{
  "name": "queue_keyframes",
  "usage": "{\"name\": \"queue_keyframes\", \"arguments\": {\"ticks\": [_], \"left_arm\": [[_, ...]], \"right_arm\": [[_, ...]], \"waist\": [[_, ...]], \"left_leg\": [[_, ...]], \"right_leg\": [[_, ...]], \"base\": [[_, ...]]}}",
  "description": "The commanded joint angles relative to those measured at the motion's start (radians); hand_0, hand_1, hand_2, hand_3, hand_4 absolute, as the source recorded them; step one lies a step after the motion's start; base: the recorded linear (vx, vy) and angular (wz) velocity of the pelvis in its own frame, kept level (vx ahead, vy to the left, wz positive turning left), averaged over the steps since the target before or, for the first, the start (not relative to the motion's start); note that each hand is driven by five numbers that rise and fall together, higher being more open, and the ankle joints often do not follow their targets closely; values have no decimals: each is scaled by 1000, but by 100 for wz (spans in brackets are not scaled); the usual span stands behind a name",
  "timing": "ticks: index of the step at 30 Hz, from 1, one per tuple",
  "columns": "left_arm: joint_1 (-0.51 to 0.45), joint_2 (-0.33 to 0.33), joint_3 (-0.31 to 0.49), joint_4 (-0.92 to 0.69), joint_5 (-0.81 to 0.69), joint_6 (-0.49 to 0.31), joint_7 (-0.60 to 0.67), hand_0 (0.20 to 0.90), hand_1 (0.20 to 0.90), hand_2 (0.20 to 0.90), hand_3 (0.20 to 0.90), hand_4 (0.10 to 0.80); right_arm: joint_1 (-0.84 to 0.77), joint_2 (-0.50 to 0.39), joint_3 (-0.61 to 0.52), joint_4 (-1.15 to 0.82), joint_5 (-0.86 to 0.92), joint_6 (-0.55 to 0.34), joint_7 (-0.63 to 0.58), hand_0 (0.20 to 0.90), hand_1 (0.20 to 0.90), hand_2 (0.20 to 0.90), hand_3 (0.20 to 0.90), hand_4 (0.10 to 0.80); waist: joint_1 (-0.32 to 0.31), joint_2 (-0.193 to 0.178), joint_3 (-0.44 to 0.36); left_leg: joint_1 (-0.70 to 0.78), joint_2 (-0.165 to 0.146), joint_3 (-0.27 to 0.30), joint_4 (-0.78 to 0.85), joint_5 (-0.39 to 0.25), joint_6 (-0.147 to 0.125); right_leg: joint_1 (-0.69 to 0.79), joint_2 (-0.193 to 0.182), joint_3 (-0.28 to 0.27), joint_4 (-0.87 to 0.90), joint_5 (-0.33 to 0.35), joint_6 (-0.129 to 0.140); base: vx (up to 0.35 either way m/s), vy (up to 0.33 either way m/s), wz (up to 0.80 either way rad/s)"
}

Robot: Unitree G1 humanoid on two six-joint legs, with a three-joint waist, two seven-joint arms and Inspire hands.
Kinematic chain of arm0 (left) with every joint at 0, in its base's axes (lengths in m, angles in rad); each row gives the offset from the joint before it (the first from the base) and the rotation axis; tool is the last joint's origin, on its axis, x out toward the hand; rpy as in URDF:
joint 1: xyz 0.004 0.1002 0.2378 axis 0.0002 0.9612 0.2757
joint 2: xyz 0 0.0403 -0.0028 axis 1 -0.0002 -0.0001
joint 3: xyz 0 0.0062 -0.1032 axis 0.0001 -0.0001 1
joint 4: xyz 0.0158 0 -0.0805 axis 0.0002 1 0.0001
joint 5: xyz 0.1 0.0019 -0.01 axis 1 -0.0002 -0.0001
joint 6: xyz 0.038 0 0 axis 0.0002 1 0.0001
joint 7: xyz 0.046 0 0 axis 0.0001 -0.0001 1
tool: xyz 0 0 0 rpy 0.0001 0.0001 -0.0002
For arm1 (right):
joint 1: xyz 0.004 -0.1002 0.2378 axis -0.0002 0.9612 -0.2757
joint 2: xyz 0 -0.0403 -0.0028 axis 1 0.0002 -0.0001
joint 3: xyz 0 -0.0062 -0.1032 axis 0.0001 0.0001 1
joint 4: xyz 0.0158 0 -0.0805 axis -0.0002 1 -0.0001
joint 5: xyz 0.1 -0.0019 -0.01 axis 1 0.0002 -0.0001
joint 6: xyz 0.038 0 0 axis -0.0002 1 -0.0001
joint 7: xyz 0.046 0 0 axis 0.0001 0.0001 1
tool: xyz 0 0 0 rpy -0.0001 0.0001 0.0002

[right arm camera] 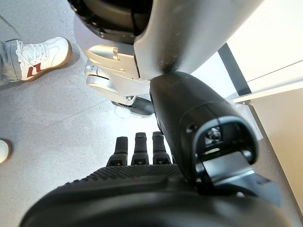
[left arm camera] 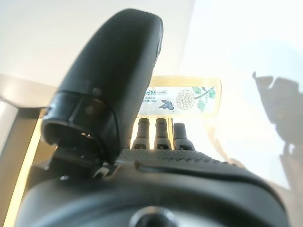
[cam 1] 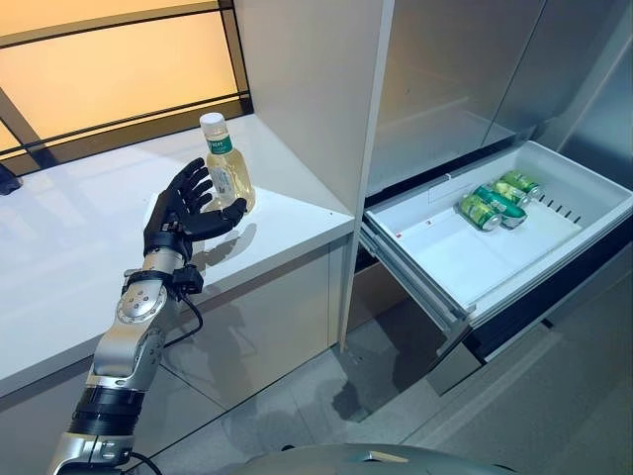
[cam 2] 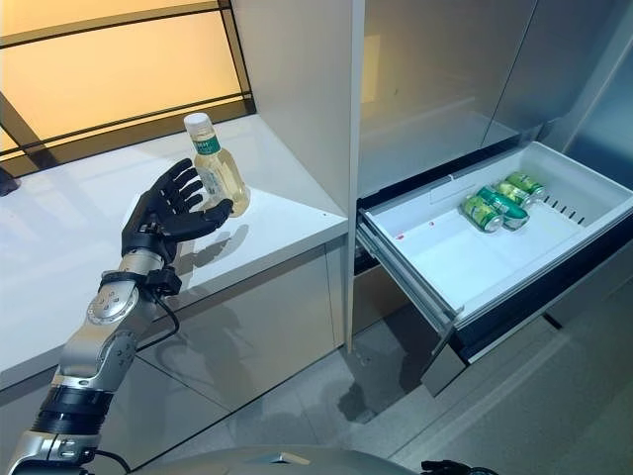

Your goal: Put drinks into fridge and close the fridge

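Observation:
A clear bottle of pale yellow drink (cam 1: pixel 226 163) with a white cap and green label stands upright on the white counter (cam 1: pixel 69 267), near its right end. My left hand (cam 1: pixel 183 213) is open beside it, fingers spread on its left side and the thumb reaching across its base. In the left wrist view the bottle's label (left arm camera: pixel 184 99) shows just past the straight fingers (left arm camera: pixel 161 135). The fridge drawer (cam 1: pixel 475 259) is pulled out at the right, with green cans (cam 1: pixel 497 201) lying at its back. My right hand (right arm camera: pixel 142 189) hangs open above the floor.
A tall white panel (cam 1: pixel 316 89) stands between the counter and the fridge. Grey fridge doors (cam 1: pixel 465 69) rise behind the drawer. A lit window (cam 1: pixel 109 69) runs behind the counter. A person's white shoe (right arm camera: pixel 42 54) is on the grey floor near my right hand.

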State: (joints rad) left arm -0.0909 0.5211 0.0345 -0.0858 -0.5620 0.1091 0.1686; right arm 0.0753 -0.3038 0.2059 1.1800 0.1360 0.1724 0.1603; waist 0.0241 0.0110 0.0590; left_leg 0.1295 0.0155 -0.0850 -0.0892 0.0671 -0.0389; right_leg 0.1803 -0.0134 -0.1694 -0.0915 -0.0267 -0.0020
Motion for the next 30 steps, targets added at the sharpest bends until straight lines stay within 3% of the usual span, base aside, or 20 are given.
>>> {"name": "queue_keyframes", "arguments": {"ticks": [1, 30], "left_arm": [[-213, 35, 7, -20, -32, -76, 7, 900, 900, 900, 900, 800], [-382, 45, -51, 100, -85, -41, 87, 900, 900, 900, 900, 800]], "right_arm": [[-29, 50, 54, -1, -1, 6, 25, 900, 900, 900, 900, 800], [-48, 45, 93, 6, 4, 19, 26, 900, 900, 900, 900, 800]], "waist": [[-3, -13, -22], [-41, -7, -34]], "left_leg": [[9, -50, 8, 2, -98, 41], [19, -50, 31, 2, -104, 42]], "right_leg": [[-29, -16, 45, 27, 5, 63], [-31, -10, 75, 26, 7, 63]], "base": [[0, 0, 0], [4, 0, -1]]}}
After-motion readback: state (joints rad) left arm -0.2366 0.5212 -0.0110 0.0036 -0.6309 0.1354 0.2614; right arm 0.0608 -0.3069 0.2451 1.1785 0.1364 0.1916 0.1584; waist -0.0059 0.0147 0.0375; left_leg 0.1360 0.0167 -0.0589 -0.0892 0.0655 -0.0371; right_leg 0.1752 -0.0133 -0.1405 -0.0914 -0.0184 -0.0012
